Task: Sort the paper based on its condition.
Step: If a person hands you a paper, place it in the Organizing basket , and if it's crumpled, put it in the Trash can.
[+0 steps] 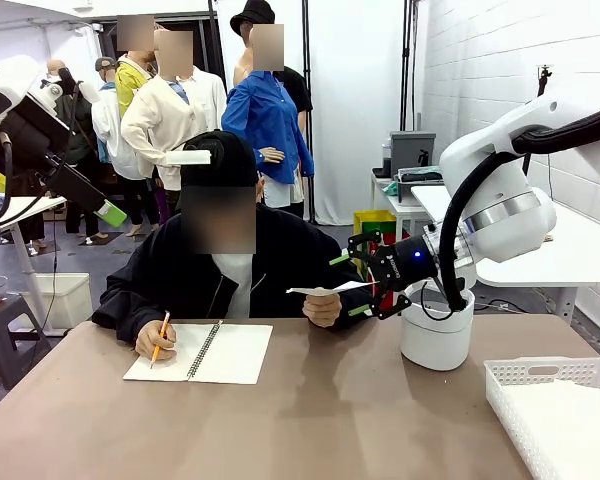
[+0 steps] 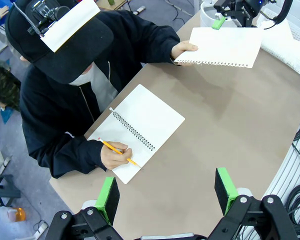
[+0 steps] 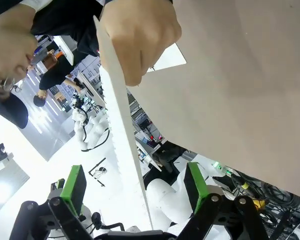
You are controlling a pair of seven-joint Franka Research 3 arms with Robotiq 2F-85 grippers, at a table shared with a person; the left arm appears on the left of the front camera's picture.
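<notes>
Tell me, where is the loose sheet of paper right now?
The paper is held above the table in the person's hand, right of centre in the front view, its far edge between the open jaws of the right gripper.

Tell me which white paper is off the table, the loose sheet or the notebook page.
The loose white perforated sheet, held up by the person's hand; the open spiral notebook lies flat.

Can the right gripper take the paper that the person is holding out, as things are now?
Probably yes. The right gripper is open, and the paper in the person's hand already lies edge-on between its pads, with nothing in between.
</notes>
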